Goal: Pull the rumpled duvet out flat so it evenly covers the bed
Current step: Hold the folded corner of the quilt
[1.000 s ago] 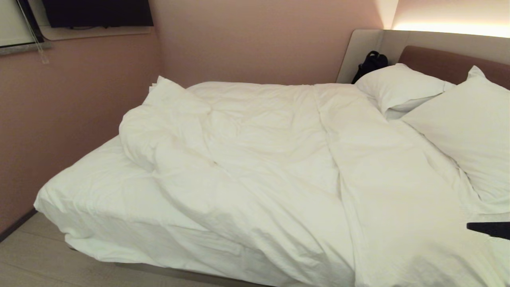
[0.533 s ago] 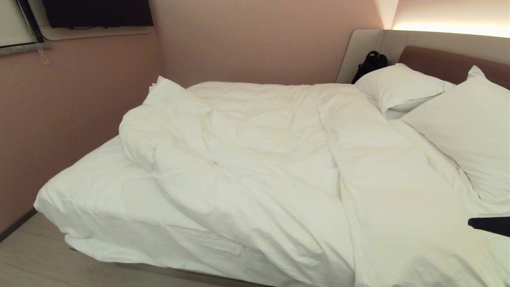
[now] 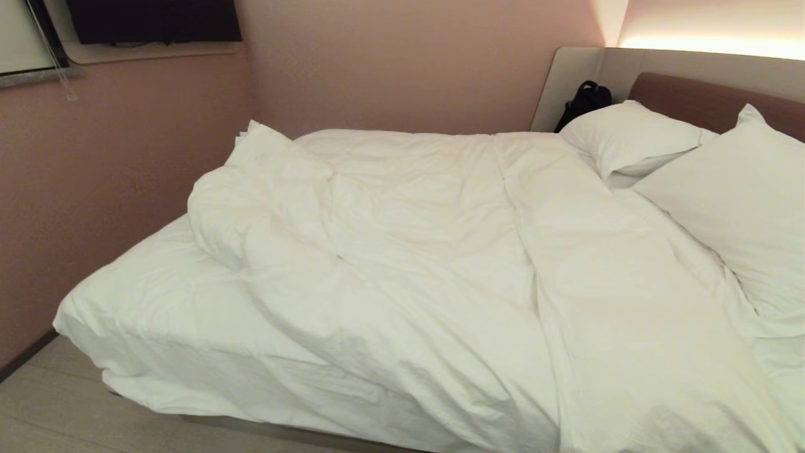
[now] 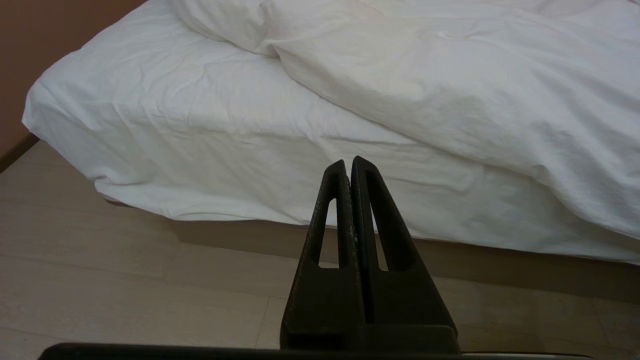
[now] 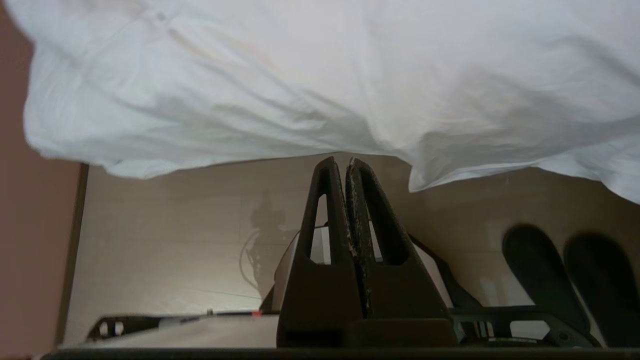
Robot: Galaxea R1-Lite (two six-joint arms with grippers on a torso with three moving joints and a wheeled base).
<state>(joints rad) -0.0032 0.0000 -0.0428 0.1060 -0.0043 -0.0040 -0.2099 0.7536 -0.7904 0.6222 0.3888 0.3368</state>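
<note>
The right gripper (image 5: 348, 160) has its two dark fingers pressed tight together with nothing between them. It hangs over the pale wood floor (image 5: 175, 240) just off the side of the bed, and the draped white edge of the bedding hangs close beyond its tips without touching them. Two dark slippers (image 5: 565, 270) lie on the floor beside it.

The left gripper (image 4: 348, 161) is clenched the same way, empty, fingertips meeting. It sits low in front of the bed, pointing at the side of the mattress, apart from the cloth. Neither arm shows in the head view.

Out past the grippers, the duvet (image 3: 440, 251) lies on the bed (image 3: 144, 327), still rumpled. It is bunched into a thick fold toward the foot end, near the wall, and it spreads in creases across the middle and over the near side, where it hangs down past the mattress edge. The foot corner of the mattress is left bare, showing only the thin sheet (image 3: 157, 296).

Two pillows (image 3: 629, 138) lean at the head end against the brown headboard (image 3: 704, 100). A small black bag (image 3: 585, 100) stands in the corner behind them, against the pink wall (image 3: 409, 63).
</note>
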